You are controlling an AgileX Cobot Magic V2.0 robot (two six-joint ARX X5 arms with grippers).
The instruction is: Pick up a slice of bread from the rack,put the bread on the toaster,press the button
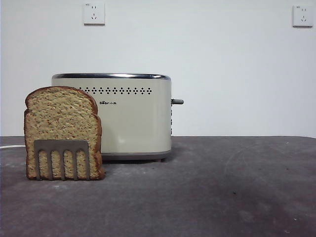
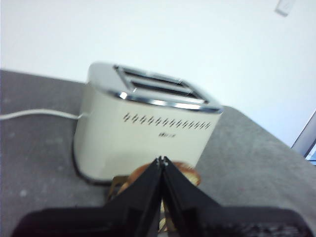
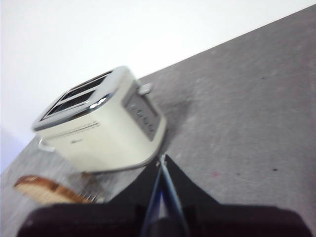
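Slice of bread stands upright in the rack at near left of the grey table, speckled face toward the front camera; the rack's comb plate covers its lower part. Toaster sits just behind and to the right of the bread, partly hidden by it, both top slots open and empty in the left wrist view. Button sticks out from the toaster's right narrow end, high on its travel. White cord runs off left from behind the bread. Left gripper: jaws pressed together, tips meeting, nothing held; raised above the bread and rack, pointing almost level toward the toaster's long side. Right gripper: jaws likewise closed tip to tip, empty; held high to the right of the toaster, pointing almost level out over bare table near its button end. Neither arm shows in the front view. Two wall sockets on the far white wall.
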